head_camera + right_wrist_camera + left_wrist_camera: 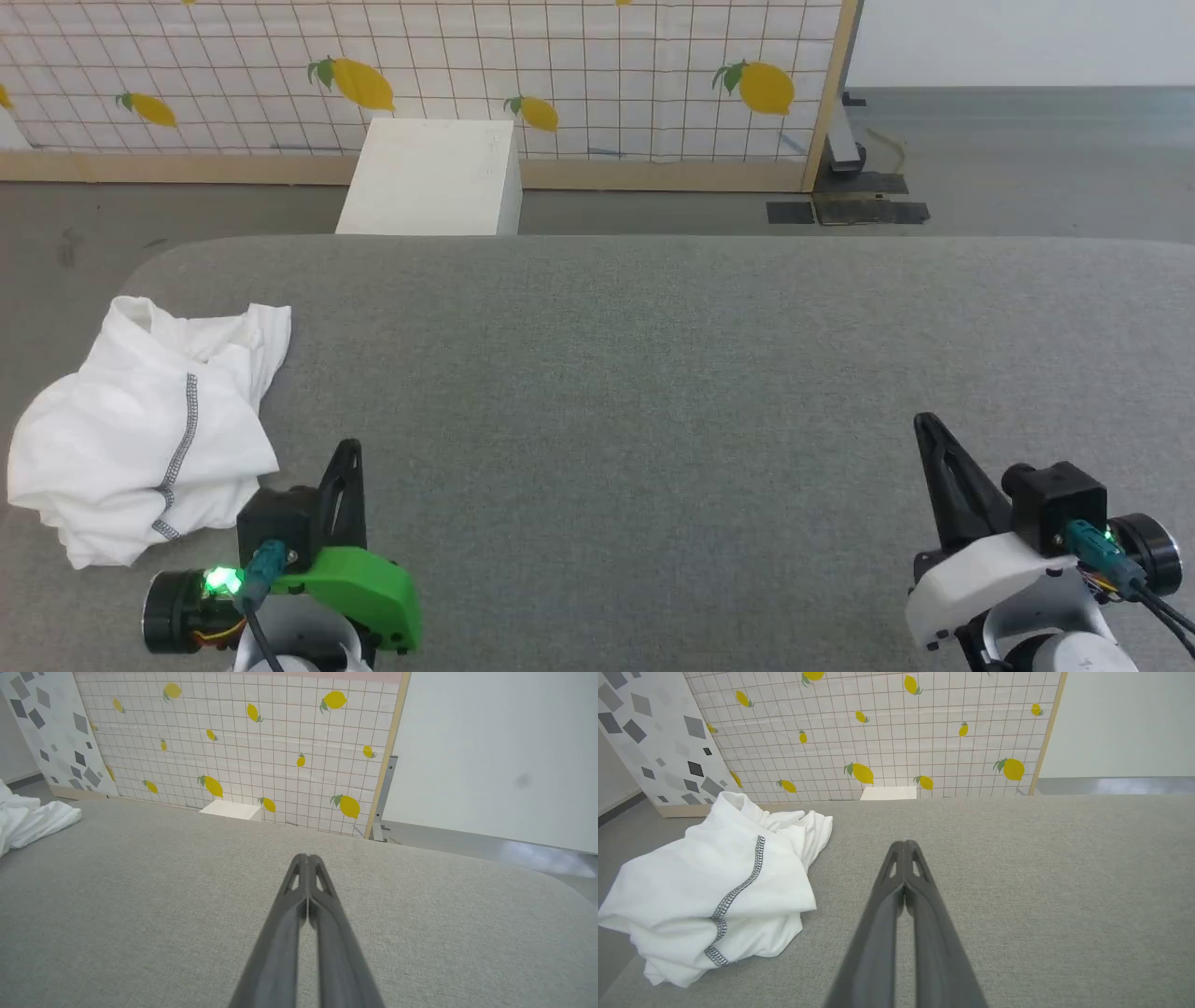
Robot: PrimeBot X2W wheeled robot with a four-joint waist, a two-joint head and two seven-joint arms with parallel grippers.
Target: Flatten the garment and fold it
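- Starting at the left of the head view, we find the garment [140,429] crumpled in a white heap on the left end of the grey padded surface [653,355]. One dark zigzag seam runs down its front.
- Just right of that heap, at the lower left of the frame, we see the left gripper [347,455] above its green-shelled wrist, dark fingers pointing up the frame. The garment's lower right corner lies just beside the dark wrist block; we cannot tell whether they touch.
- In the left wrist view the garment takes up the left part of the frame. The gripper's two fingers are pressed together, tips meeting, over bare grey fabric and apart from the cloth.
- Further right, in the upper middle of the head view, a white box [434,177] stands on the floor behind the surface, in front of a lemon-patterned panel [579,65].
- At the lower right of the head view sits the right gripper [926,422] on its white-shelled wrist, well apart from the garment.
- In the right wrist view its fingers are likewise closed against each other, tips together above the grey surface. A fold of the garment shows at the far left edge of that frame.
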